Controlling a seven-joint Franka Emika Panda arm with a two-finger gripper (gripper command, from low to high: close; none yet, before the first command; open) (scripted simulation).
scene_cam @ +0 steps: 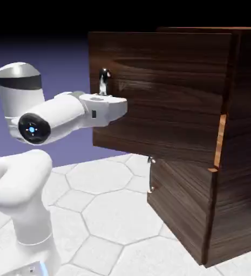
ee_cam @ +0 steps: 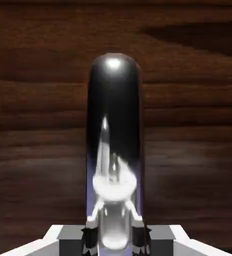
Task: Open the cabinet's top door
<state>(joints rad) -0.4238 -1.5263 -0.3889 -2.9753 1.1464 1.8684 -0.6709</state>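
Note:
The cabinet (scene_cam: 235, 161) of dark walnut wood stands at the exterior view's right. Its top door (scene_cam: 165, 102) is swung well out from the cabinet body, showing a lighter orange-brown edge at the hinge side. A small vertical silver handle (scene_cam: 103, 82) sits near the door's free edge. My gripper (scene_cam: 107, 98) is at the handle's lower part, shut on it. In the hand view the shiny handle (ee_cam: 114, 135) fills the middle, large, running down between my grey fingertips (ee_cam: 72, 239) against the door's wood (ee_cam: 197, 100).
The lower door (scene_cam: 178, 207) is shut, with its own small silver handle (scene_cam: 150, 175). The cabinet stands on a white hexagon-tiled floor (scene_cam: 106, 215). My arm's thick white links rise at the lower left.

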